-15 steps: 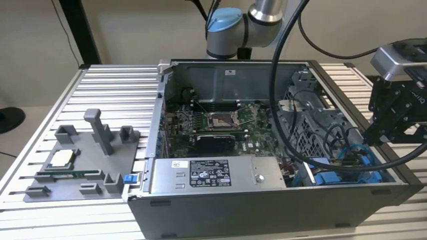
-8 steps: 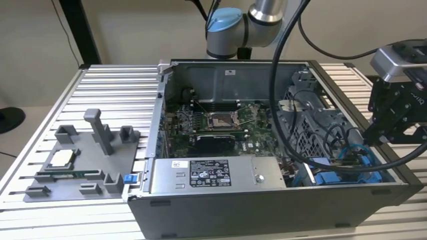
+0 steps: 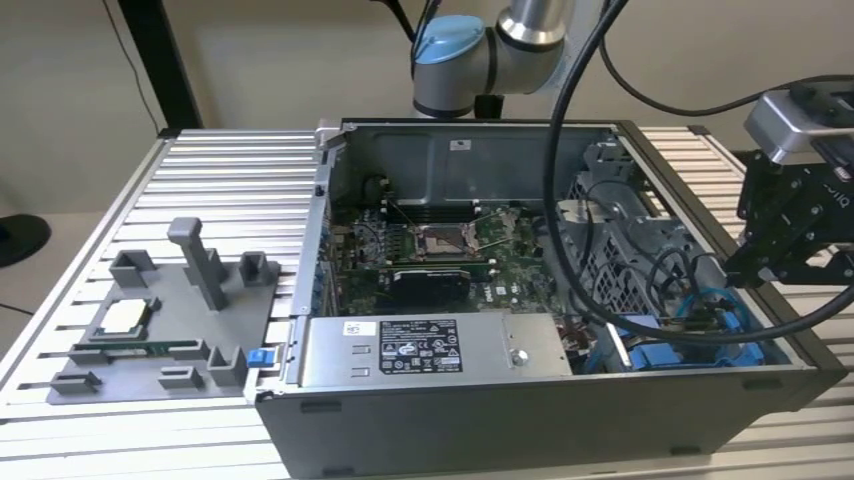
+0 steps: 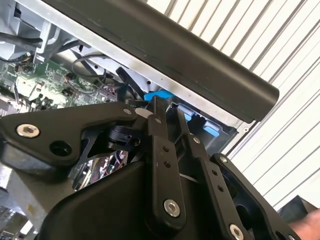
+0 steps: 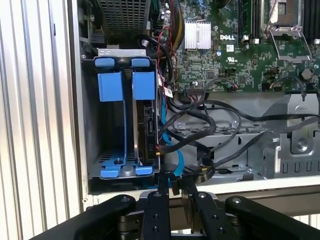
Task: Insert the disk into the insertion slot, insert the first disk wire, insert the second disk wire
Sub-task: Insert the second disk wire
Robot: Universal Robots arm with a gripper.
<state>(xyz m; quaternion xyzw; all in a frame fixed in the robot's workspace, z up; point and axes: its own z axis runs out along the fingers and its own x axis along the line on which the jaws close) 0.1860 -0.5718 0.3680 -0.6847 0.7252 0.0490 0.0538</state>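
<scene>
Edgewise, the blue-framed disk (image 5: pixel 146 134) stands in the insertion slot (image 5: pixel 92 125), tool (image 5: pixel 174 183) narrow

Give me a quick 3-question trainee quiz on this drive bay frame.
1. True or false: the disk already sits in the insertion slot.
2. The gripper is nearest: A) the insertion slot, B) the processor socket, C) the grey fixture outside the case.
3. Fill in: the thin cable beside the disk is ___.
Key: 1 true; 2 A; 3 blue.
</scene>
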